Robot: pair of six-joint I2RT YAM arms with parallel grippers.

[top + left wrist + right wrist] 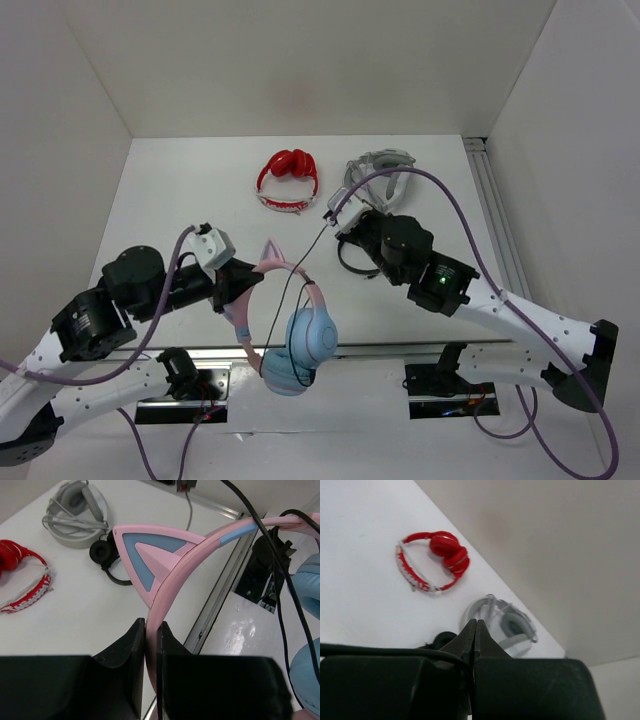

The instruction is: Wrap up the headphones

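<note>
The headphones (297, 342) hang in the air from my left claw, between my two arms, blue earcups lowest. My left claw (151, 630) is closed on the pink headband (200, 555) just below one cat ear. The thin dark cable (250, 511) runs up from the earcups to my right claw (474, 630), whose jaws are closed together on it. Beyond, a red pair (288, 180), a grey pair (380, 172) and a small black pair (102, 552) lie on the table.
</note>
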